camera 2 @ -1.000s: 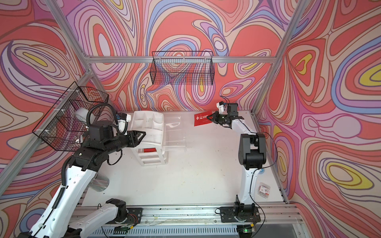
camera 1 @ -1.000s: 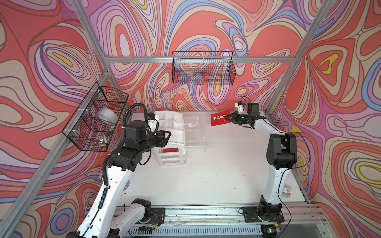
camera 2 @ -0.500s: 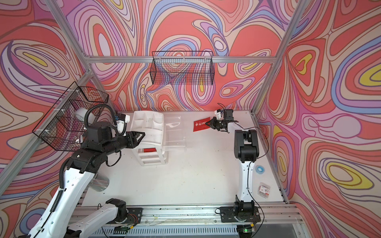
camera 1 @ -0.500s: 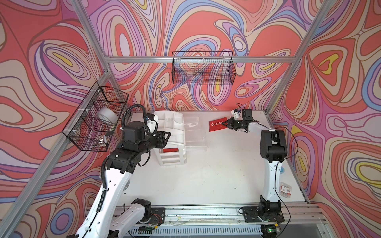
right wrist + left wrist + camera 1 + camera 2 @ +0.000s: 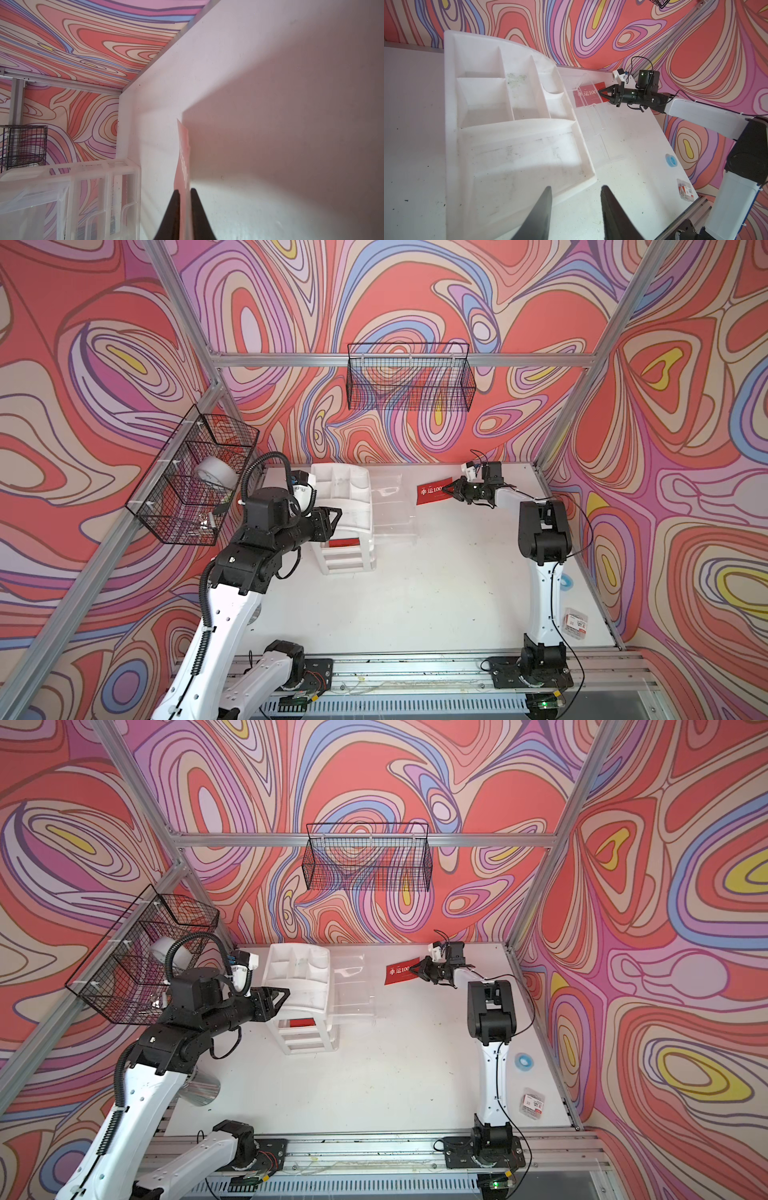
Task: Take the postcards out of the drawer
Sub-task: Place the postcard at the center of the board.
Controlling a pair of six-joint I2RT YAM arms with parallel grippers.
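A red postcard (image 5: 432, 494) (image 5: 399, 973) hangs low over the back of the table, just right of the clear pulled-out drawer (image 5: 392, 512). Its right edge sits between the fingertips of my right gripper (image 5: 446, 489) (image 5: 185, 190), whose jaws stand slightly apart around it. The left wrist view shows that postcard (image 5: 588, 97) partly behind the clear plastic. Another red postcard (image 5: 344, 542) shows inside the white organizer (image 5: 345, 489), low down. My left gripper (image 5: 332, 518) (image 5: 576, 187) is part open and empty, high over the organizer.
Wire baskets hang on the back wall (image 5: 409, 377) and the left wall (image 5: 191, 485); the left one holds a tape roll. A blue tape roll (image 5: 521, 1060) and a small clear labelled box (image 5: 575, 624) lie by the right edge. A metal cup (image 5: 201, 1088) stands under my left arm.
My right arm folded back and brought the postcard a little left and lower, beside the drawer. Its jaws have parted slightly. The left arm barely moved.
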